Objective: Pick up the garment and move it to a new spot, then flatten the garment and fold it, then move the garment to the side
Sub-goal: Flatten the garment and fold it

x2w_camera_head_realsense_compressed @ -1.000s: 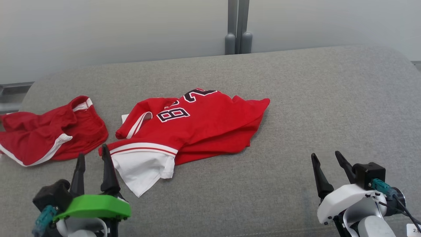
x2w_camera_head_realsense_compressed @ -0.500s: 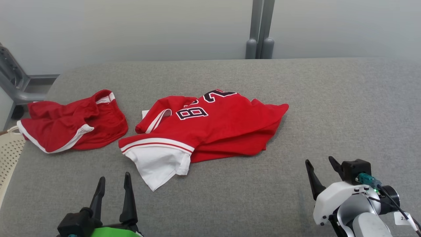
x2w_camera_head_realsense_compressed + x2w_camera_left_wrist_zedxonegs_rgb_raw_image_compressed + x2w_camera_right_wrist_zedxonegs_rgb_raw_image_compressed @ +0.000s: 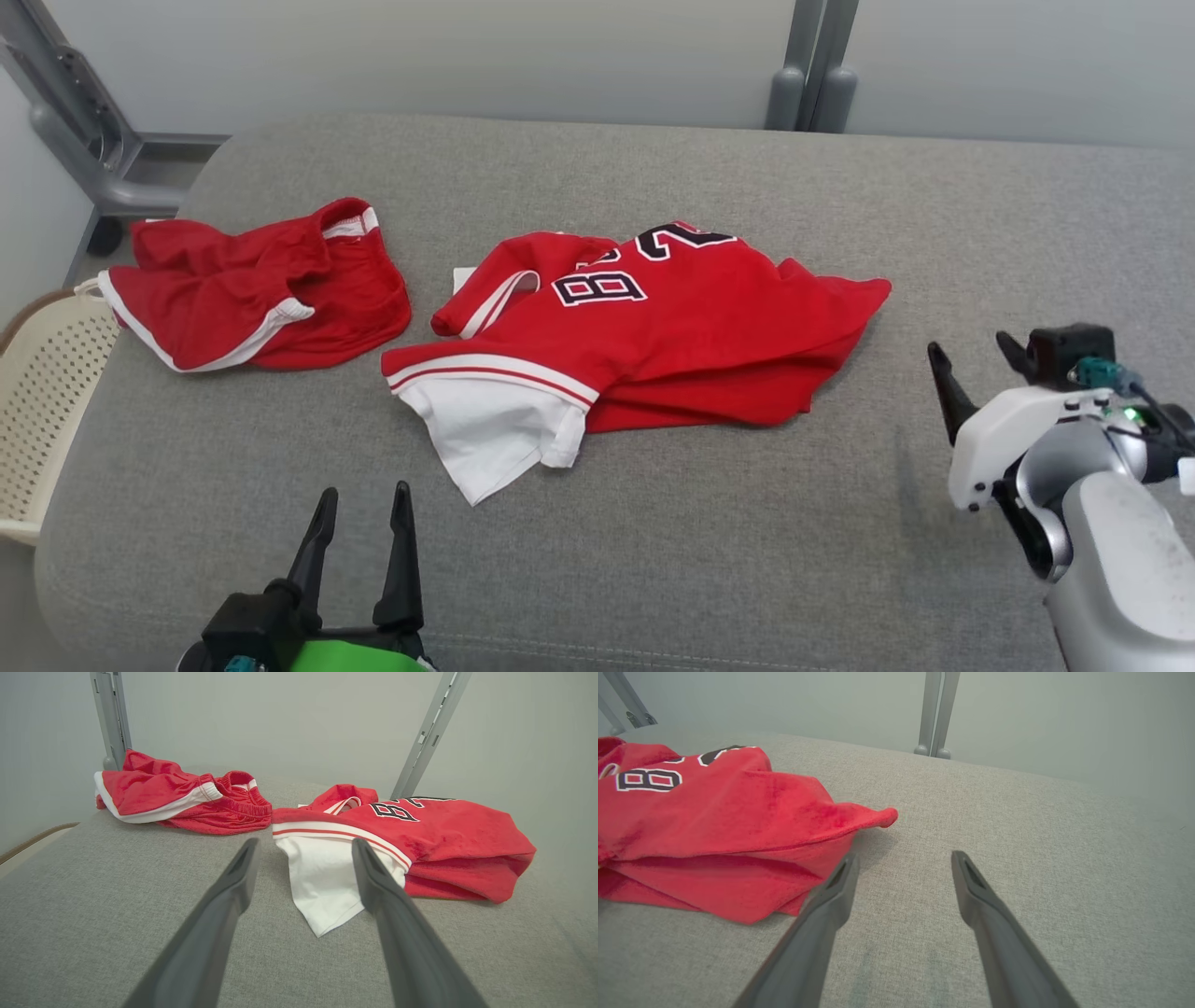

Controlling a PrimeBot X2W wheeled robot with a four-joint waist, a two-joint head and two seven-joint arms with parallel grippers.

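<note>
Red jersey (image 3: 672, 345) is lying crumpled on the grey cushion (image 3: 747, 532). Left gripper (image 3: 365, 490), at its eight o'clock, and right gripper (image 3: 969, 345), at three o'clock, are hovering wide apart, touching nothing.

A grey fabric bench (image 3: 747, 523) with rounded corners spans the room's foreground; behind it stands a plain pale wall (image 3: 467, 56); twin grey posts (image 3: 810, 75) rise against it; a grey metal frame (image 3: 84, 140) leans at far left; a cream perforated basket (image 3: 47, 392) sits beside the bench; light is soft and even.

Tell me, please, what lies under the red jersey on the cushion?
Beneath the red jersey, a white fabric panel pokes out at its near edge, and the grey cushion carries it. Anything else under it is covered.
</note>
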